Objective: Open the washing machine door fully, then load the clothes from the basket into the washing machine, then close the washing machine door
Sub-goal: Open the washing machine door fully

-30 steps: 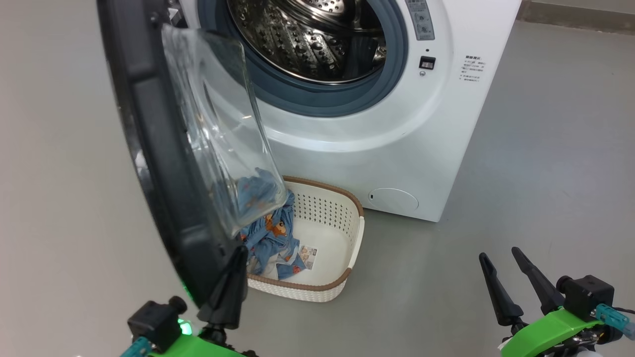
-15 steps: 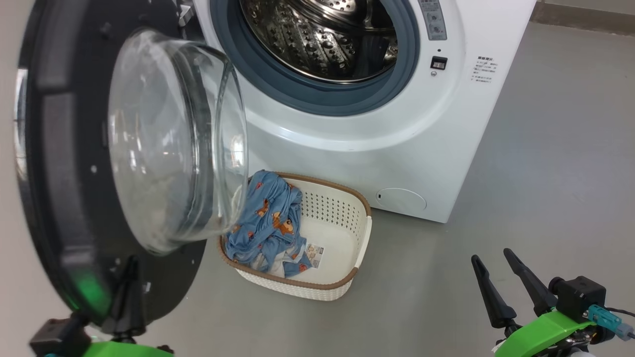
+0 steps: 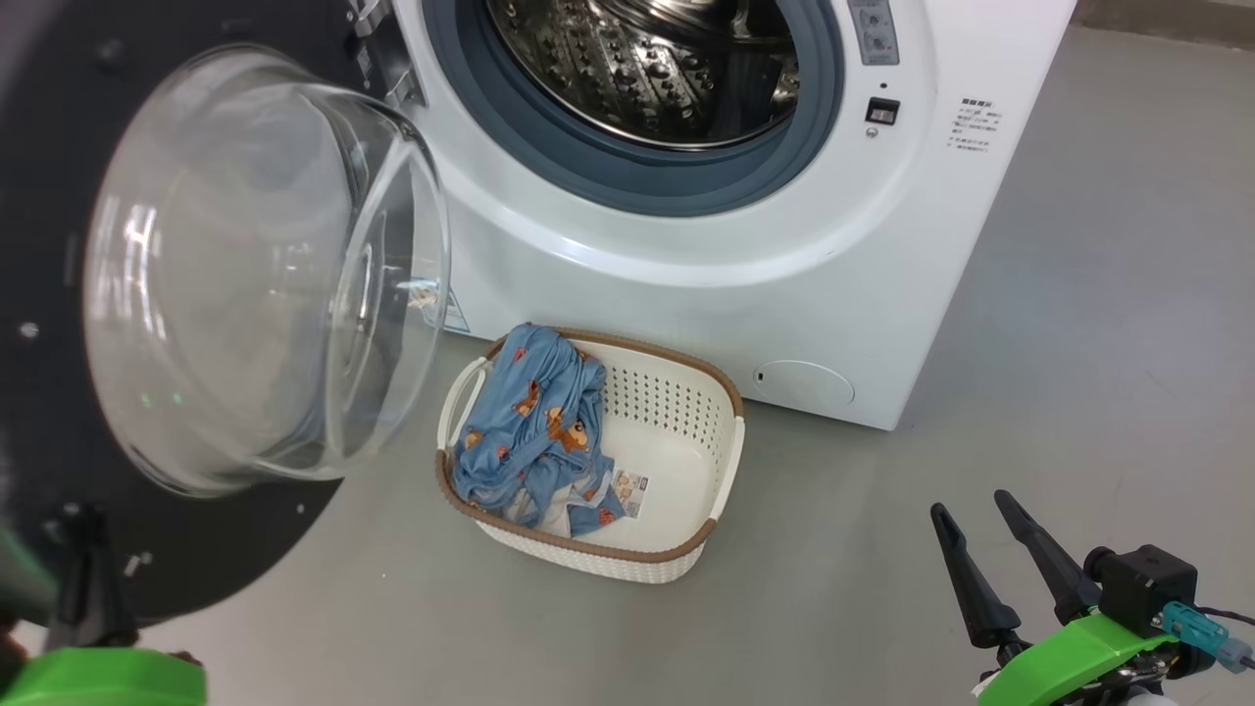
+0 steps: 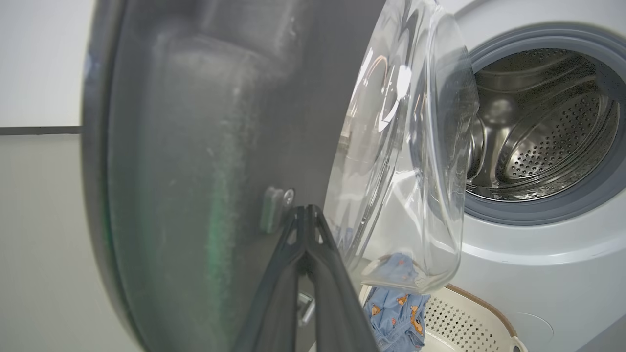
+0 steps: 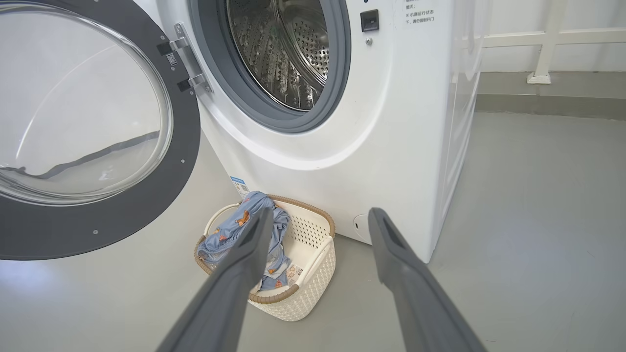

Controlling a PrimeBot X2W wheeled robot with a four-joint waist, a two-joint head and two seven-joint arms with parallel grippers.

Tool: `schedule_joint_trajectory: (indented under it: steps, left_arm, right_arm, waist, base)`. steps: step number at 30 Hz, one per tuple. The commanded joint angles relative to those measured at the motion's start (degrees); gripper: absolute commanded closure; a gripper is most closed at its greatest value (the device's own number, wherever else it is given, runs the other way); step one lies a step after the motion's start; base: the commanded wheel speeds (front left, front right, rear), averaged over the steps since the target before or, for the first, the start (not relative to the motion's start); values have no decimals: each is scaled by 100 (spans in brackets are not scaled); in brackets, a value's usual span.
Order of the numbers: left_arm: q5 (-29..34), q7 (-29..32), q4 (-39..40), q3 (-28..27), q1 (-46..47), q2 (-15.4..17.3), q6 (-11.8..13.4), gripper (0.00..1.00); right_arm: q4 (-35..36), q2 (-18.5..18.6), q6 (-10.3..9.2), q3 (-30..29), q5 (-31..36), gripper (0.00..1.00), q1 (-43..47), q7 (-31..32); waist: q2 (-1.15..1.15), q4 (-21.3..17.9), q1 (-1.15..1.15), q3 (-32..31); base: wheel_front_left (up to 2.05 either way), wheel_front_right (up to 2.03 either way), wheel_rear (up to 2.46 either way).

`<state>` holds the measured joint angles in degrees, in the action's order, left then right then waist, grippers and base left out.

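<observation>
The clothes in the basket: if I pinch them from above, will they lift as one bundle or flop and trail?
Probably floppy: the clothes lie crumpled in soft folds against the basket wall, so a pinch likely lifts one fold, the rest trailing. Likely light, being thin fabric. The small basket may drag along if cloth snags its perforations.

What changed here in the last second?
The door swung wider open to the robot's left, the shut left pincer following its lower edge. Nothing was grabbed or released. The clothes, basket and open right pincer stayed put.
</observation>
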<state>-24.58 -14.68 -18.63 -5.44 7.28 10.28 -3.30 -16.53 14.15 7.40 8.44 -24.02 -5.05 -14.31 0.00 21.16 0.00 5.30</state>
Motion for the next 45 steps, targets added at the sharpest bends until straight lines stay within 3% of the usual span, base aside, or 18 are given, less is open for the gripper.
schedule_joint_trajectory:
  steps: [1,14,30,45]
  left_arm:
    - [44,-31,-1,-370,309,309,8,100]
    - [426,-31,-1030,-1168,1378,572,-102,100]
    - [883,-31,-2199,-2059,2297,935,-234,100]
    - [1103,-31,-2765,-2456,2711,1076,-379,100]
  right_arm:
    - [149,56,9,116,15,0,-150,-69]
    - [128,135,9,124,44,0,-222,-69]
    - [95,224,9,276,58,0,-519,-69]
    - [47,254,9,305,61,0,-667,-69]
  waist:
    - [0,13,0,23]
    - [0,142,0,232]
    - [0,-30,0,585]
    - [0,-126,0,630]
  base:
    - [0,0,0]
    - [0,0,0]
    - [0,0,0]
    - [0,0,0]
